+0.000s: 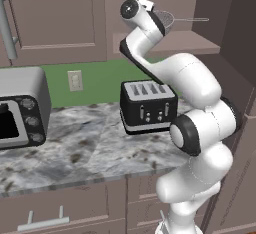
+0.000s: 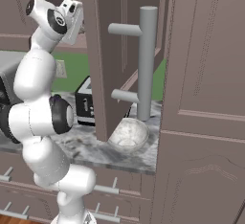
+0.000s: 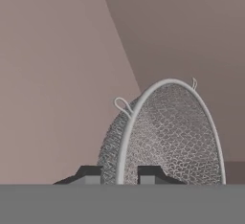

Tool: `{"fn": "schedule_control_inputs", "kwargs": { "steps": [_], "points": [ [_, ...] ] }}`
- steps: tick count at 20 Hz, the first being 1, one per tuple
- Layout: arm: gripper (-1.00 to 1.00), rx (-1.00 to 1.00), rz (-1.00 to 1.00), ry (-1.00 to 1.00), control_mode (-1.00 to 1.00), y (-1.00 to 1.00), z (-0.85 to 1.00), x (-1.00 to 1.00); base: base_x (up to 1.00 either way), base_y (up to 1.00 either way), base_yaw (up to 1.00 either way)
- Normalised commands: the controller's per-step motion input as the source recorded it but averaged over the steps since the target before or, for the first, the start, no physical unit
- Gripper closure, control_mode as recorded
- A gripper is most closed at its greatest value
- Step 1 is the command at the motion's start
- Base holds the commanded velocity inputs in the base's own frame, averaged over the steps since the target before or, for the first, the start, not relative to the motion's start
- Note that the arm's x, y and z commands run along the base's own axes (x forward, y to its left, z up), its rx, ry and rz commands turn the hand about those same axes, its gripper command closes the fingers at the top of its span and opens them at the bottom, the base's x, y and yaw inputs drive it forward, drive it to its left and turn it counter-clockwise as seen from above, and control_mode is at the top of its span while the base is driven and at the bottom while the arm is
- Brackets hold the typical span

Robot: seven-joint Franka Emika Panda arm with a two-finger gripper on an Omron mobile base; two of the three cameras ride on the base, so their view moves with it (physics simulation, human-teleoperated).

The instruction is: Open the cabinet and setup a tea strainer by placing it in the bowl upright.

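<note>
Inside the open cabinet (image 1: 200,43), the tool (image 3: 119,175) pinches the tea strainer (image 1: 167,20) rim, handle pointing right along the shelf.

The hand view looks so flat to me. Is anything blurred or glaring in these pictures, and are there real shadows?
Hand view: the tea strainer mesh is sharp, no glare; the cabinet walls are flat shades. Left base view: no shadow beneath the toaster, no blur. Right base view: the bowl sits in bright light by the door, edges slightly jagged.
</note>
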Motion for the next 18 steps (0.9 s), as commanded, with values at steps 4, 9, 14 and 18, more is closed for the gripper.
{"fn": "schedule_control_inputs", "kwargs": {
  "steps": [4,9,14,18],
  "points": [
    [1.00,0.00,-0.03,0.00,-1.00,0.02,0.07,-0.96,0.00,0.00,0.00],
    [1.00,0.00,-0.15,0.00,-1.00,0.14,0.01,-0.90,0.00,0.00,0.00],
    [1.00,0.01,-0.22,0.00,-1.00,0.00,0.01,-0.74,0.00,0.00,0.00],
    [1.00,0.00,-0.29,0.00,-1.00,0.00,0.00,-0.57,0.00,0.00,0.00]
  ]
}}
